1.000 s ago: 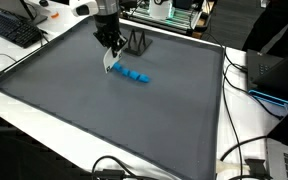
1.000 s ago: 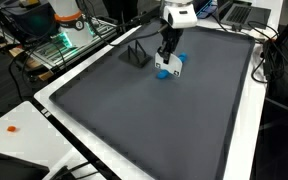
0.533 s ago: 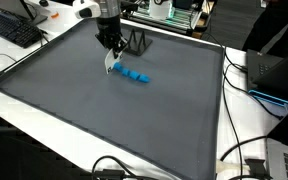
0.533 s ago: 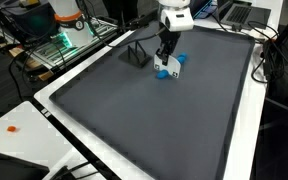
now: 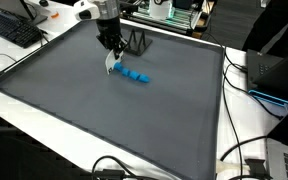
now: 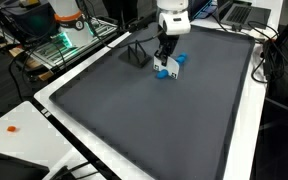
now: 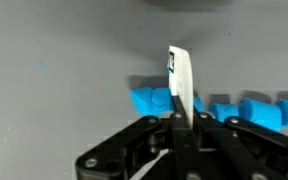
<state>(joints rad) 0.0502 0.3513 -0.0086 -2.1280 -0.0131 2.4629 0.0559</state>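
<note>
In an exterior view, the gripper hangs over the gray counter close to its far edge, on the side toward the corner by the keyboard. Its fingers are clenched on a thin white strip that points down at the surface. The strip's lower end sits within a short row of blue blocks, near one end; whether they touch cannot be told. A black wire stand stands nearer the far edge, just behind the gripper. In an exterior view from another spot, the gripper grasps the white strip right against the blue blocks, with the black wire stand near them. In the wrist view, the gripper pinches the white strip upright, and the blue blocks lie in a line on both sides of it.
</note>
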